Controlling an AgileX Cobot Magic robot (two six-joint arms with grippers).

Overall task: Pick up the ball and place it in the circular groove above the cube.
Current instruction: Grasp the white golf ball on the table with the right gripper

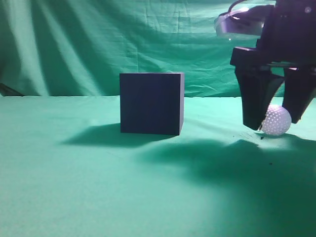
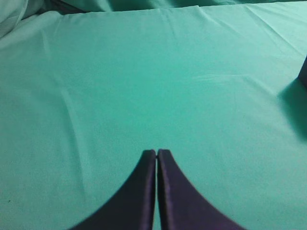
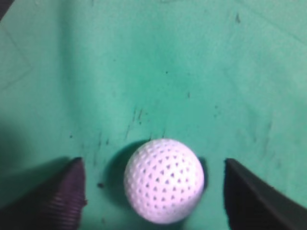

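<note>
The bench [image 1: 59, 187], draped in green cloth w/ a matching green backdrop behind, carries everything. Largest item on it: the cube [image 1: 151, 103], a big dark navy matte block w/ flat faces and sharp edges, sitting mid-scene, slightly left of centre. Its top face isn't visible from this low angle, so the circular groove can't be seen.

Right arm comes down from the top right corner. The right gripper [image 1: 276, 121] is spread wide, one black finger each side of the ball, tips down at or near the cloth. In the right wrist view there's clear green cloth between each ribbed pad [image 3: 67, 196] and the ball, so nothing's grasped yet.

Left gripper [image 2: 157, 155] is clenched, fingers pressed together w/ nothing between, over bare cloth; it doesn't show in the exterior view.

Smallest: the ball [image 1: 275, 120], a small white dimpled golf-type ball, resting on the bench at the right, well apart from the cube, roughly centred between the right fingers.

Step in hand, by my read: the pick, at the point just before closing. Next move needs an even squeeze so the ball doesn't squirt out, then a lift above the cube's top edge, a carry left, and a gentle release over the groove.
</note>
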